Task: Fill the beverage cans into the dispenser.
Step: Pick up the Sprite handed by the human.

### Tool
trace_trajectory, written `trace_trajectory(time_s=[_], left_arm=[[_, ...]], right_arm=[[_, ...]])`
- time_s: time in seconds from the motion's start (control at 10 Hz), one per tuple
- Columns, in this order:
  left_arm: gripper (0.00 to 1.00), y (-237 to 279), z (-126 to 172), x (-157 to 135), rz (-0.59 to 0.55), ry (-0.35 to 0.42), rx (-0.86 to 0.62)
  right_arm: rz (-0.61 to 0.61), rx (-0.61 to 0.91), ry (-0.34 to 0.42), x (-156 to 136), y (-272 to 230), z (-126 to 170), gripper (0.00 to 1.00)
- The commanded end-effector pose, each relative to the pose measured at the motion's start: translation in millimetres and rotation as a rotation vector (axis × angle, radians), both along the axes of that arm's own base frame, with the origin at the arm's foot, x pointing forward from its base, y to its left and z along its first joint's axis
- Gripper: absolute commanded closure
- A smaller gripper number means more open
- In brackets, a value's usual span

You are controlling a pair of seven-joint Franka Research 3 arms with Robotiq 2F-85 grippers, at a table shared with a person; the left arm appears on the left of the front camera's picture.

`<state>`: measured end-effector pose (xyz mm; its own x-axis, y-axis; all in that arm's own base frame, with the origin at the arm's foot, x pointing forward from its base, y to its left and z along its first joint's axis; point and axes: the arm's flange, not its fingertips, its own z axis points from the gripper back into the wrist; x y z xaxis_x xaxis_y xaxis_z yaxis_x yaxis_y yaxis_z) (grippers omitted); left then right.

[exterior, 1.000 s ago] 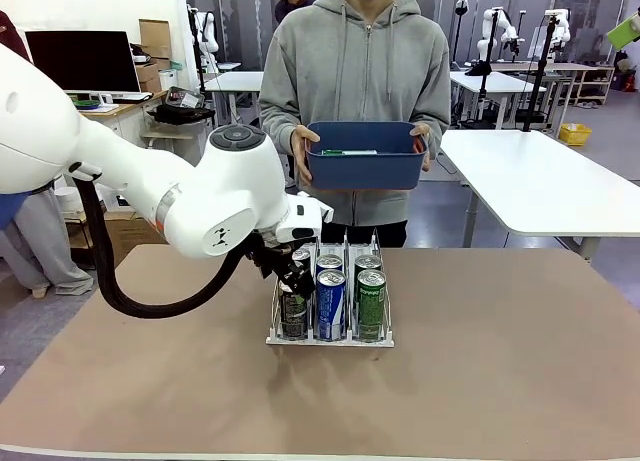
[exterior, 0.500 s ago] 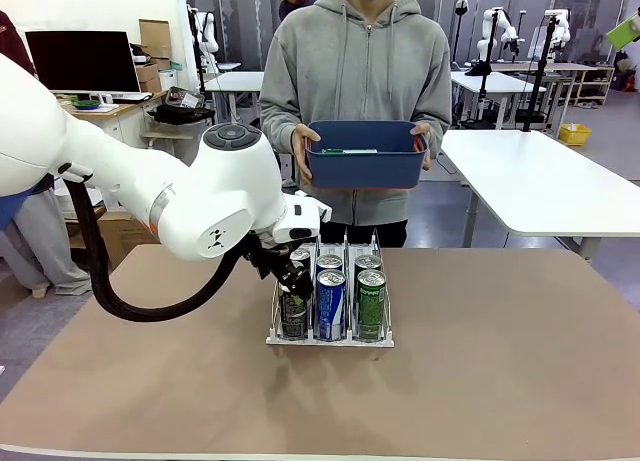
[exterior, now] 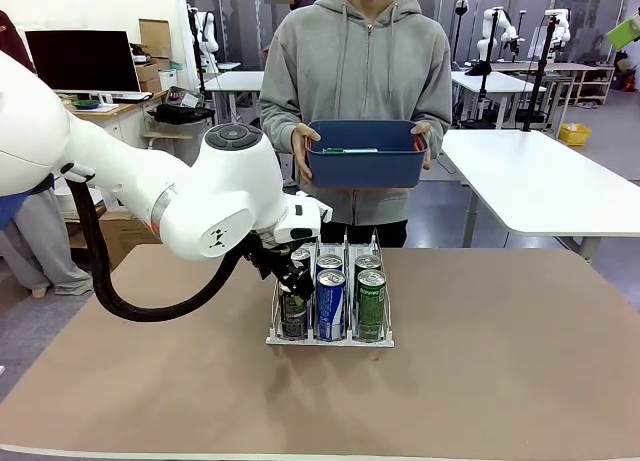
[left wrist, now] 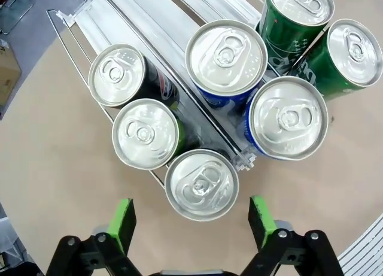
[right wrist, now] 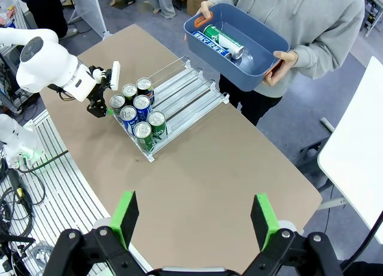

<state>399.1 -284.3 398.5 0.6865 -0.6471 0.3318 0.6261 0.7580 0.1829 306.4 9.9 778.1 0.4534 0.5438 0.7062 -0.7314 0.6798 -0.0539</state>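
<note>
Brown table top (exterior: 500, 381) stretches across a big room with white tables far behind. A person (exterior: 355, 71) stands at the far side and holds a dark blue tub (exterior: 365, 166) with a green can (right wrist: 216, 38) lying in it. The clear dispenser (exterior: 330, 338) sits in the middle of the table. Seven beverage cans (left wrist: 226, 54) stand at its front end: three in one outer lane, two blue ones in the middle lane, two green ones in the other outer lane. The left gripper (left wrist: 191, 215) hangs just over the front can of the three. Its fingers are wide apart and hold nothing. The right gripper (right wrist: 194, 219) is high above the table, also wide apart and holding nothing.
</note>
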Motion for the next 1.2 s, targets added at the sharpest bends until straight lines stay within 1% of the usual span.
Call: trace_trajectory(time_s=[0.0,0.1,0.2,0.3,0.4,0.6,0.7,0.8,1.0,1.1], left_arm=[[0.00,11,19,-2,-0.059,0.051,0.007],[0.00,28,49,-4,-0.144,0.069,-0.028],[0.00,43,74,-10,-0.192,0.110,-0.102],[0.00,55,95,-8,-0.223,0.105,-0.141],[0.00,68,112,-2,-0.249,0.082,-0.156],[0.00,93,150,-2,-0.299,0.031,-0.216],[0.00,112,174,1,-0.337,0.001,-0.232],[0.00,125,193,10,-0.351,-0.019,-0.264],[0.00,143,229,20,-0.393,-0.103,-0.315],[0.00,151,248,18,-0.384,-0.148,-0.312]], right_arm=[[0.002,0.000,-0.001,0,0,0,0.00],[0.002,0.000,-0.001,0,0,0,0.00],[0.002,0.000,-0.001,0,0,0,0.00],[0.002,0.000,-0.001,0,0,0,0.00],[0.002,0.000,-0.001,0,0,0,0.00],[0.002,0.000,-0.001,0,0,0,0.00],[0.002,0.000,-0.001,0,0,0,0.00],[0.002,0.000,-0.001,0,0,0,0.00],[0.002,0.000,-0.001,0,0,0,0.00],[0.002,0.000,-0.001,0,0,0,0.00]])
